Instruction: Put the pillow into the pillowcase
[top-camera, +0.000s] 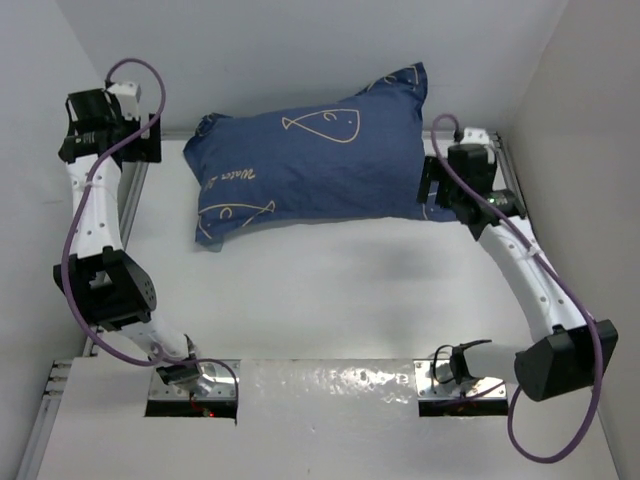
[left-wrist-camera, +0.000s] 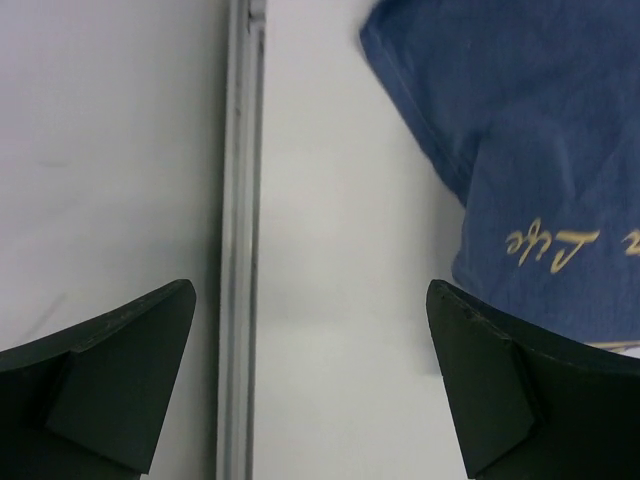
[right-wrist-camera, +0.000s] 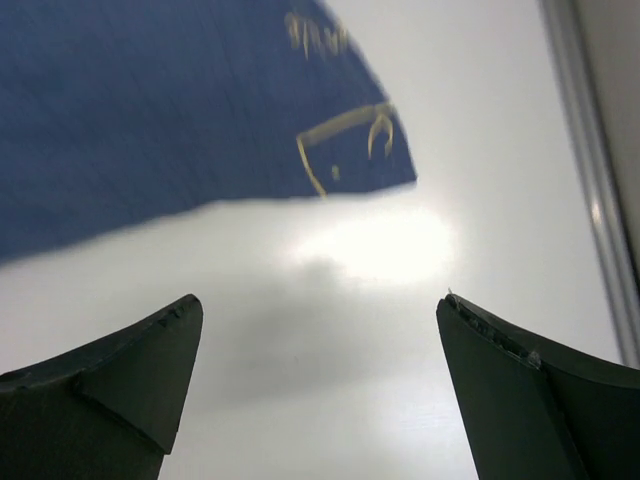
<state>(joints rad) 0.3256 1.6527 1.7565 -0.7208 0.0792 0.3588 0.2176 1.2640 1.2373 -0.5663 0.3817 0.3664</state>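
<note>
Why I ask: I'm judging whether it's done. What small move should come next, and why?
Probably retreat: the pillowcase lies plump, seemingly already stuffed, and the left fingers and right fingers stand open beside its ends, holding nothing, so drawing them back seems right.

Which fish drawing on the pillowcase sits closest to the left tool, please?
The fish by the pillowcase's near-left corner, just below the script; the others lie farther right, away from the left tool.

white table (top-camera: 330, 300), plain white walls (top-camera: 300, 40), metal rail (left-wrist-camera: 238, 250) along table edge
</note>
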